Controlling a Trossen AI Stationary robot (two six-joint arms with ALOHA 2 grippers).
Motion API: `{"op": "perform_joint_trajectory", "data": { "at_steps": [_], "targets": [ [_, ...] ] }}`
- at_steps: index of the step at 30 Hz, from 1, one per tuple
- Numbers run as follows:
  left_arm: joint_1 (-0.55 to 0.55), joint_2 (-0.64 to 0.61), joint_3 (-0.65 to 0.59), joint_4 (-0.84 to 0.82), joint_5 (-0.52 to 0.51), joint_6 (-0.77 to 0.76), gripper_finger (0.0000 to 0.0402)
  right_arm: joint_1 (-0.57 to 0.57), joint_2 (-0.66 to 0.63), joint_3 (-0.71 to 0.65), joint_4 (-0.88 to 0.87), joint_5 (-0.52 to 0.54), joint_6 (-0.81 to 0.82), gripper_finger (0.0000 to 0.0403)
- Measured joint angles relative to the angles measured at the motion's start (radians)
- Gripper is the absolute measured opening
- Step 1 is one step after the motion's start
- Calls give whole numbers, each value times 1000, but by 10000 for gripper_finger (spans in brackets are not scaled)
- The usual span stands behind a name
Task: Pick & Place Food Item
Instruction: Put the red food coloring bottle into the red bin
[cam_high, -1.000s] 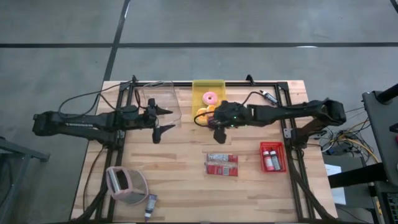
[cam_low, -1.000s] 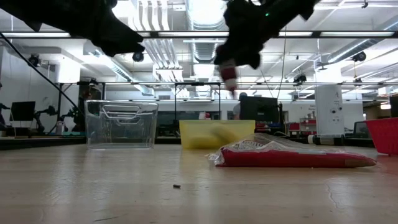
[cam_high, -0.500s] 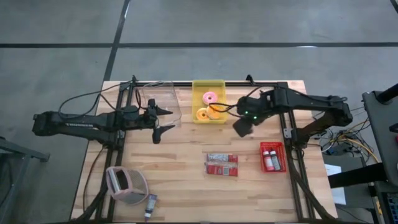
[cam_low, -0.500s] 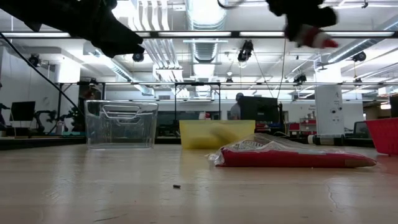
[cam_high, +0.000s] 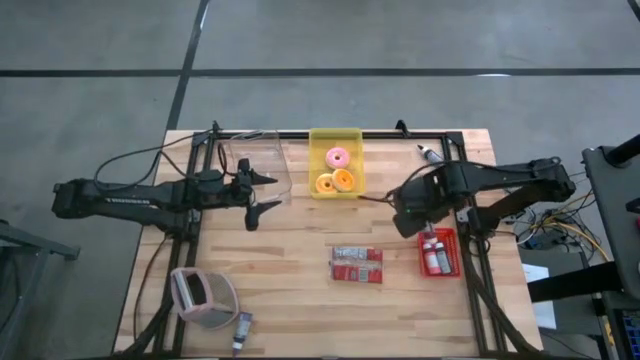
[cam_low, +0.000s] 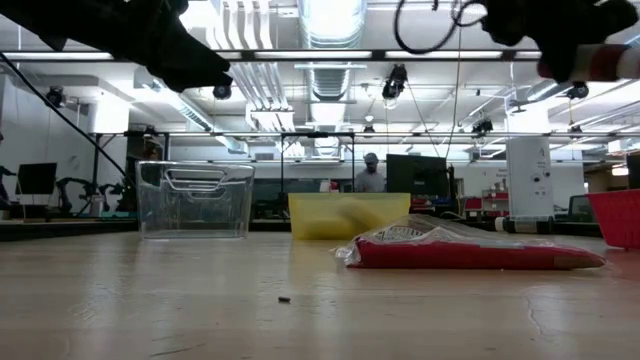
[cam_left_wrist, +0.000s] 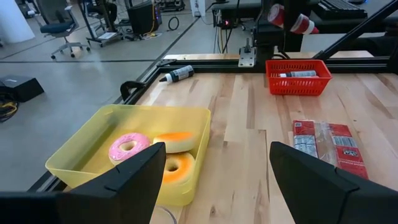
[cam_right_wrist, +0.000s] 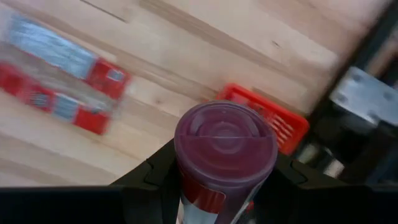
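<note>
right pincer (cam_right_wrist: 225, 180) moved over red basket (cam_high: 438, 251), grasping bottle (cam_right_wrist: 224, 155) | left pincer (cam_high: 262, 191) released | wooden table (cam_high: 300, 240)

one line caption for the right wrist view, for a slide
Right gripper jaws shut on a red-capped bottle, above the wooden table near the red basket and snack packets.

Left pincer (cam_high: 262, 194) agape (idle), right pincer (cam_high: 407, 222) clamped.
</note>
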Motion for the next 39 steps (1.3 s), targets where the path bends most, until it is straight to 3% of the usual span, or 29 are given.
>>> {"op": "perform_joint_trajectory", "data": {
  "at_steps": [10, 17, 39],
  "targets": [
    [0, 0, 0, 0, -3, 0, 291, 67, -105, -224, 24, 10, 197, 144],
    [0, 1, 0, 0, -10, 0, 291, 124, -160, -374, 181, -24, 286, 144],
    [0, 1, 0, 0, -9, 0, 291, 140, -152, -508, 259, -96, 336, 144]
  ]
}}
